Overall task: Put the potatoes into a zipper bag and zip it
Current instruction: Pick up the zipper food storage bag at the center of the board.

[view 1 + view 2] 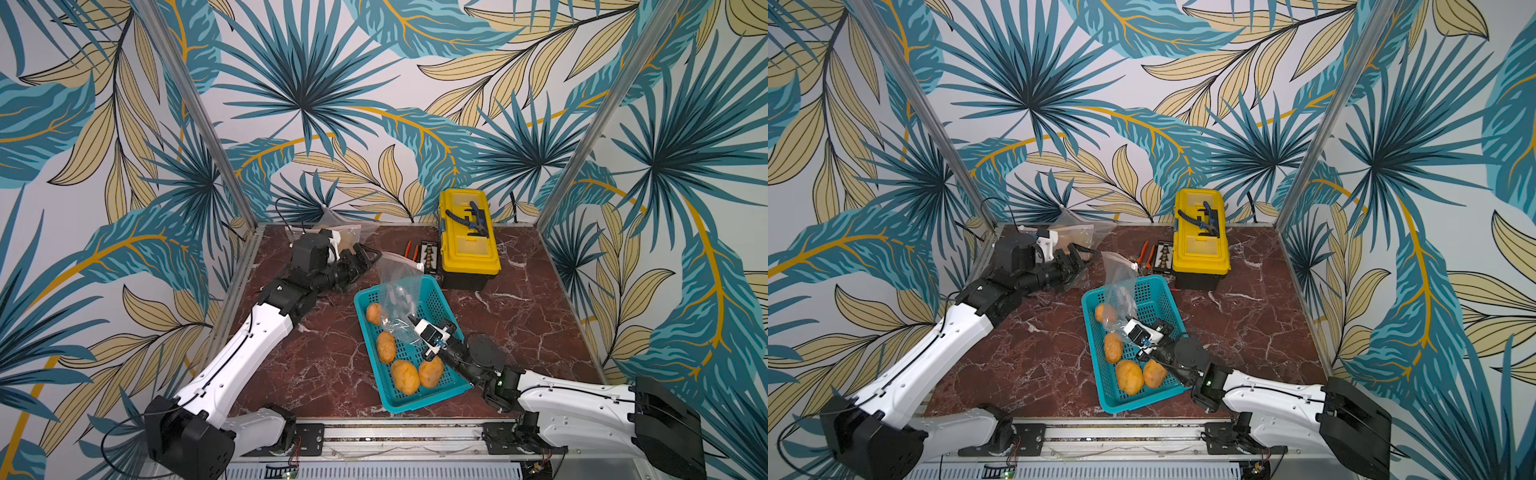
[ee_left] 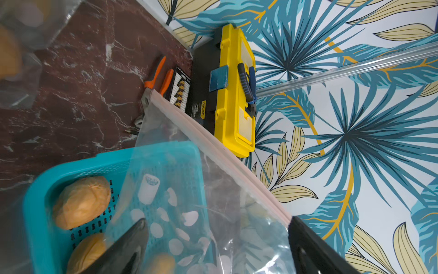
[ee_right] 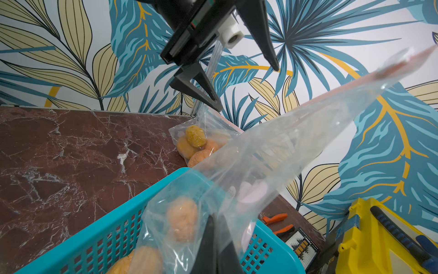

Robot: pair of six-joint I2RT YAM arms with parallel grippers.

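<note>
Arms point(image 1: 249, 345) extended, right end effector point(image 1: 411, 321) pinching zipper bag point(image 1: 395, 282), left end effector point(image 1: 370, 258) spread wide

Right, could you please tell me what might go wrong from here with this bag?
The right tool pinches only a small fold of the clear zipper bag, so the film could slip out. The open left tool faces the flat zipper strip and might catch both lips, leaving the mouth shut. The bag hangs into the teal basket among the potatoes; pulling it may snag or tip something.
</note>
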